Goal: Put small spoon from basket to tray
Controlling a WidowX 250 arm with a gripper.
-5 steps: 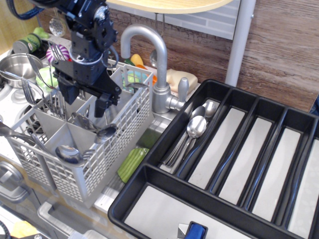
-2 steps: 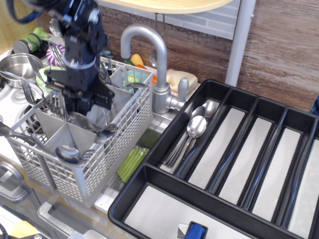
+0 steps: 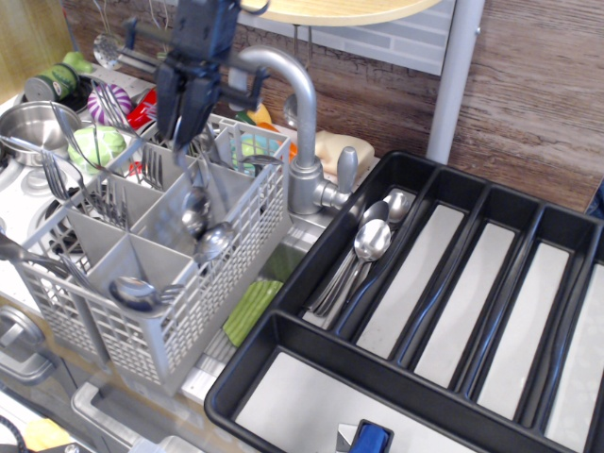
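My gripper (image 3: 190, 139) hangs above the back middle of the light grey basket (image 3: 247, 229), shut on the thin handle of the small spoon (image 3: 195, 221). The spoon hangs bowl down and slightly blurred, with its bowl at about rim height over a middle compartment. A second spoon (image 3: 216, 242) leans just beside it in the basket, and a bigger one (image 3: 133, 293) lies in the front compartment. The black tray (image 3: 310, 332) lies to the right, and its left slot holds steel spoons (image 3: 370, 240).
A steel faucet (image 3: 295, 97) arches right behind the basket, between it and the tray. Forks (image 3: 111, 195) stand in the basket's left compartments. A steel pot (image 3: 28, 124) sits at the far left. A green sponge (image 3: 250, 308) lies in the sink, and a blue object (image 3: 371, 439) lies in the tray's front slot.
My gripper has risen out of the basket and shifted slightly right, from down among the compartments to above the rim. The small spoon has come up with it.
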